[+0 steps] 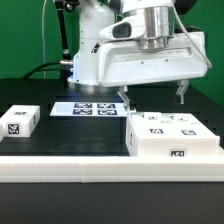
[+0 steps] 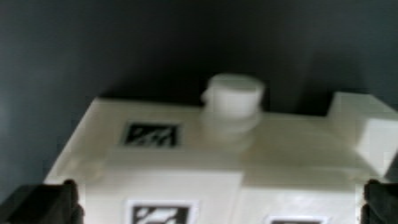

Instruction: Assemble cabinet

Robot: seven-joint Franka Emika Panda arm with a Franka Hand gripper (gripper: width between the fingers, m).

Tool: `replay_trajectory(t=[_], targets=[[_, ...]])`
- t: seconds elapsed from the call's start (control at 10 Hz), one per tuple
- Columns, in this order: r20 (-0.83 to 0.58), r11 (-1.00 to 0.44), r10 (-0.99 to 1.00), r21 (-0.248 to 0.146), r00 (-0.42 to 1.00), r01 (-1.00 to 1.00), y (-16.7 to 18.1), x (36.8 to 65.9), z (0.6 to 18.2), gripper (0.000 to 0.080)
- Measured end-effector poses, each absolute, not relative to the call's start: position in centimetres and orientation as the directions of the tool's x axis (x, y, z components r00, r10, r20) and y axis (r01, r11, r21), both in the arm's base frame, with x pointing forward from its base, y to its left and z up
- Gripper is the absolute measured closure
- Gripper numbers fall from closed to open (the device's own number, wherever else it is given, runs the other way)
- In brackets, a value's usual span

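The cabinet is a large white box with square black-and-white tags, lying on the black table at the exterior view's right. My gripper is open and empty, hovering just above the cabinet's far edge, fingers spread wide. In the wrist view the cabinet fills the space below the gripper, with a dark finger at each side of it. A short white round peg sticks out sideways from the cabinet's far side, beside a raised white block. I cannot tell whether the fingers touch the cabinet.
A smaller white tagged box lies at the exterior view's left. The marker board lies flat behind the cabinet, by the white robot base. A white ledge runs along the front of the table.
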State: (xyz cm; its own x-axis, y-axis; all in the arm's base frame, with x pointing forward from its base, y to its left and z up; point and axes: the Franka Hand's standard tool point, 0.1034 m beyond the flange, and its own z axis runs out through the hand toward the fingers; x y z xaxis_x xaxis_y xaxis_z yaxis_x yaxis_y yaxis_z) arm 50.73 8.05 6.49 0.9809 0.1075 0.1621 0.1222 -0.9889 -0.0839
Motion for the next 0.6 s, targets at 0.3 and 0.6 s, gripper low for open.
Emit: replay_trajectory(t=[0.3, 0.6], targets=[[0.137, -0.996, -0.038, -0.09, 0.99, -0.026, 9.9, 49.3, 6.2, 0.0002], [0.147, -0.993, -0.078, -0.094, 0.986, -0.064, 9.4, 49.1, 5.7, 0.0002]])
